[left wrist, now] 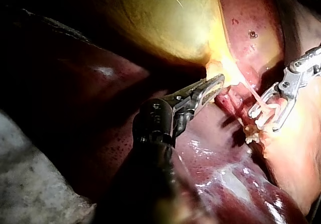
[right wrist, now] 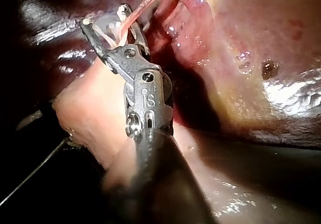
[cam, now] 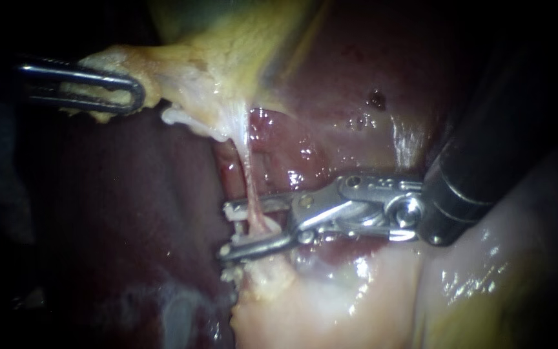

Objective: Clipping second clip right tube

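A thin pink tube runs from the pale neck of the gallbladder down to fatty tissue. My right instrument comes in from the right, its metal jaws open, one on each side of the tube's lower part. The right wrist view shows the tube crossing the gap between the jaws of the right instrument. My left instrument is shut on the pale tissue of the gallbladder's neck at the upper left, holding it taut. In the left wrist view the left instrument grips that same tissue.
Dark red liver lies left of the tube, and lighter liver surface with a dark spot lies behind it. Pale fatty tissue fills the lower right. A small whitish piece sits at the tube's base under the lower jaw.
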